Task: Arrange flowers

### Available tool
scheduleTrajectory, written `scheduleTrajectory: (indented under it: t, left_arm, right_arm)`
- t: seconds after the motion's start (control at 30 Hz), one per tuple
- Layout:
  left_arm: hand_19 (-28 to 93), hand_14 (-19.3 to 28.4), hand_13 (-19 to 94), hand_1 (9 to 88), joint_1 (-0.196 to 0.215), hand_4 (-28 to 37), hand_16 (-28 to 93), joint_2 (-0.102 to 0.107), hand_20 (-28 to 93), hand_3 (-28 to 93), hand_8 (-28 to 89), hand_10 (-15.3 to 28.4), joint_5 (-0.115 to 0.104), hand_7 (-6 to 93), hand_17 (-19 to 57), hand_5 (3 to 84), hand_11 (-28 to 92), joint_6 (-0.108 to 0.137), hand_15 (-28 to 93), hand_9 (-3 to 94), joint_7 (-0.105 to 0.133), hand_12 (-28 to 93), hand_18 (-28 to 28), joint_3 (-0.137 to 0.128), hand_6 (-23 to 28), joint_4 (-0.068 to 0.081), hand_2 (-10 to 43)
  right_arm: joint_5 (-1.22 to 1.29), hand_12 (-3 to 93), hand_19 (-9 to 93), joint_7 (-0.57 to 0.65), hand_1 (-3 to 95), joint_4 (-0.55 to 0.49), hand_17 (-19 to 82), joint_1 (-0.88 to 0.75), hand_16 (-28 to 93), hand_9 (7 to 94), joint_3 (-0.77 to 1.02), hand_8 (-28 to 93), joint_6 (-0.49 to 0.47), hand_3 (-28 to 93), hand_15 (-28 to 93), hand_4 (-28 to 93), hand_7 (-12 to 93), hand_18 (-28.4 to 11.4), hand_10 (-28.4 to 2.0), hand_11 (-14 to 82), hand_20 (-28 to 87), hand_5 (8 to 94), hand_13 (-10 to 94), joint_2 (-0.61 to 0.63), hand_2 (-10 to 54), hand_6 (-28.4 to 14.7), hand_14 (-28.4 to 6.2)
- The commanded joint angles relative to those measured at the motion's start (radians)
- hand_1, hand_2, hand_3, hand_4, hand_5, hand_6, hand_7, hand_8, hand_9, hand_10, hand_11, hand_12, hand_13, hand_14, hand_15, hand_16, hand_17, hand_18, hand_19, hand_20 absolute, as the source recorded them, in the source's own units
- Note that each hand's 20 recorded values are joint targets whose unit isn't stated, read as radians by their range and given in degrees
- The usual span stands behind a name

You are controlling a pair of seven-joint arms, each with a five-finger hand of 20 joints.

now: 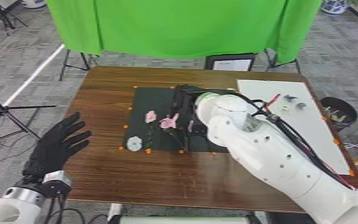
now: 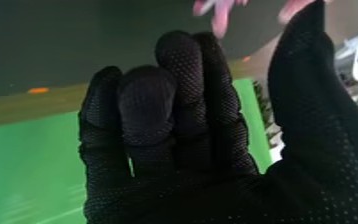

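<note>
In the head view, we are finding the right hand [image 1: 182,106] hard to make out, its black glove blending into the dark mat [image 1: 153,96] and the white right arm [image 1: 269,150] partly covering it; in the right wrist view, we are seeing two pink blooms being cut off by the picture's edge, and we are not able to tell whether the glove is touching either.

The right arm is slanting in from the lower right corner and is bending over the mat; its hand is holding its fingers partly curled and close together, the thumb standing apart, and we are seeing nothing pinched; the left hand [image 1: 53,150] is hovering by the table's [image 1: 113,175] left side, fingers spread and pointing forward.

The left pink flower [image 1: 151,117] and the larger pink flower [image 1: 169,121] are lying on the mat, just left of the right hand; their blooms are facing away from the robot and their thin stems are running back toward it, the larger one's slanting rightward; a pale flower [image 1: 135,143] is resting near the mat's near left corner.
</note>
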Motion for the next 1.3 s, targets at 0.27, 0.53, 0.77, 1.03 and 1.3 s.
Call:
scheduleTrajectory:
  t: [0.27, 0.53, 0.77, 1.03, 1.3]
  left_arm:
    - [40, 16.4, 18, 25.3, 0.030, -28.3, 0, -0.022, 10, 71, -11, 11.5, 0.001, 19.1, -9.8, 25.7, 19, 0.003, 32, 22.1, 0.001, 17, 21.7, -0.014, 3.7, -0.009, -1.6]
    - [40, 16.4, 18, 25.3, 0.042, -28.3, 0, -0.027, 10, 72, -11, 11.6, 0.000, 19.0, -9.8, 25.8, 19, 0.004, 33, 22.1, 0.004, 17, 21.7, -0.022, 3.8, -0.013, -1.6]
    - [40, 16.3, 18, 25.3, 0.043, -28.3, 0, -0.030, 10, 71, -11, 11.5, 0.001, 19.2, -9.8, 25.8, 19, 0.003, 32, 22.1, 0.005, 17, 21.7, -0.021, 3.7, -0.012, -1.5]
    - [40, 16.3, 18, 25.3, 0.036, -28.3, 0, -0.028, 10, 71, -11, 11.5, 0.000, 19.1, -9.8, 25.9, 19, 0.000, 33, 22.1, 0.009, 17, 21.7, -0.013, 3.7, -0.007, -1.4]
    - [40, 16.4, 19, 25.4, 0.036, -28.3, -1, -0.021, 10, 72, -11, 11.9, -0.002, 19.4, -9.7, 26.2, 20, 0.008, 33, 22.8, 0.009, 17, 21.8, -0.013, 3.9, -0.009, -1.4]
  right_arm:
    - [-0.201, 26.9, 72, 0.087, 21.8, 0.000, 13, -0.047, 17, 31.3, 0.091, -16, 0.253, 91, 69, -22, 37, -23.0, -17.5, 36.5, 43, 31.0, 33, 0.312, -9.4, -6.4, -14.9]
    - [-0.226, 25.8, 64, 0.119, 23.5, 0.012, 9, -0.179, 16, 25.1, 0.201, -13, 0.224, 92, 46, -24, 30, -21.3, -16.8, 19.7, 38, 24.5, 24, 0.442, -9.5, -7.1, -14.1]
    - [-0.218, 25.5, 65, 0.104, 22.0, 0.030, 11, -0.239, 18, 29.0, 0.252, -13, 0.228, 91, 48, -27, 31, -20.7, -16.7, 20.5, 37, 25.2, 28, 0.480, -9.5, -7.2, -13.6]
    - [-0.241, 26.3, 68, 0.053, 24.2, 0.039, 13, -0.270, 16, 36.7, 0.261, -19, 0.233, 92, 65, -28, 45, -20.6, -13.0, 39.6, 39, 32.2, 36, 0.482, -9.5, -4.6, -12.0]
    - [-0.259, 25.4, 70, 0.023, 27.8, 0.088, 15, -0.232, 17, 41.0, 0.205, -21, 0.236, 93, 67, -28, 48, -19.7, -12.1, 42.1, 39, 35.4, 42, 0.461, -9.5, -2.4, -10.4]
